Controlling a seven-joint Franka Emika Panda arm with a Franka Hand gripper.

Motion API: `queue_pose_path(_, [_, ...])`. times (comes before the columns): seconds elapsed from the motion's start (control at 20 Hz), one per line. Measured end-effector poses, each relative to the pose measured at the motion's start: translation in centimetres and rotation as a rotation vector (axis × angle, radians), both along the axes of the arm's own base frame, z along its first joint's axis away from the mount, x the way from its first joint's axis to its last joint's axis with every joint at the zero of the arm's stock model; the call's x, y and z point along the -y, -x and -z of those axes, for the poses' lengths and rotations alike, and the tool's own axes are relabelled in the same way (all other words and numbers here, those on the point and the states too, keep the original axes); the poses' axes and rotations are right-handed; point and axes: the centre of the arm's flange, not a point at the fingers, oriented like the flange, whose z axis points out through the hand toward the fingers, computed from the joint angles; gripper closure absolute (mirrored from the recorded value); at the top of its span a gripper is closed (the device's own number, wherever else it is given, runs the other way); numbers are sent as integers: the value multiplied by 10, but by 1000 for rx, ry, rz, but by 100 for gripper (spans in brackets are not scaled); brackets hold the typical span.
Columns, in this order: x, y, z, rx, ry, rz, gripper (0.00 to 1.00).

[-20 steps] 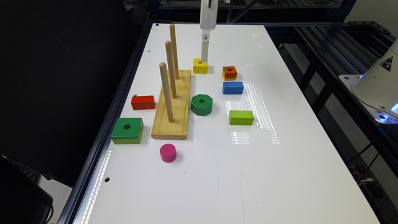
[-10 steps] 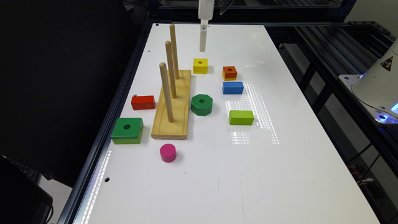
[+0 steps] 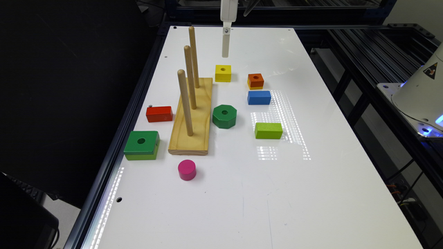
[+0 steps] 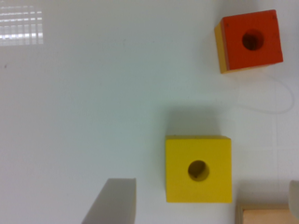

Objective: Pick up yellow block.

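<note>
White table (image 3: 311,193) with a dark frame and black surroundings on the exterior view's left, glare patches near the middle.

Left to right in the exterior view:
- green square block (image 3: 142,145) with a hole, lighter bottom layer, near the left edge
- red block (image 3: 159,113) behind it, just beside the peg base
- wooden base (image 3: 193,131) with three upright pegs (image 3: 185,102) in a row
- pink cylinder (image 3: 187,169) in front of the base, apart from it
- green octagon (image 3: 224,116) with a hole, just right of the base
- yellow block (image 3: 223,73) flat on the table, hole up, by the far right corner of the base, not held
- gripper (image 3: 225,52) hangs above and behind the yellow block, clear of it, no contact
- orange cube (image 3: 255,81) with a yellow bottom layer, right of the yellow block, apart
- blue block (image 3: 259,97) just in front of the orange cube
- lime block (image 3: 268,130) nearer the camera, on its own
- white robot base (image 3: 422,93) at the far right, off the table

Wrist view: yellow block (image 4: 198,169) sits between the two fingertips (image 4: 114,200), one on each side with gaps, so jaws are spread wide and hold nothing. Orange cube (image 4: 250,41) well apart from it; a corner of the wooden base (image 4: 266,214) just beside the yellow block.
</note>
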Motion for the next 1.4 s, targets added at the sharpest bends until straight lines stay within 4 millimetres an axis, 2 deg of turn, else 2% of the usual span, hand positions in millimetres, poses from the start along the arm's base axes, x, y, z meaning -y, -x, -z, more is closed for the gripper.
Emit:
queue_pose_path(0.15, [0, 0, 2, -4, -1, 0, 0])
queue_pose_path(0.5, [1, -1, 25, -19, -8, 1, 0])
queue_pose_path(0.9, [2, -4, 28, -20, -9, 0, 0])
queue_pose_path(1.2, [1, -5, 47, -26, -13, 0, 0])
queue_pose_path(1.4, [2, -6, 47, -24, -12, 0, 0])
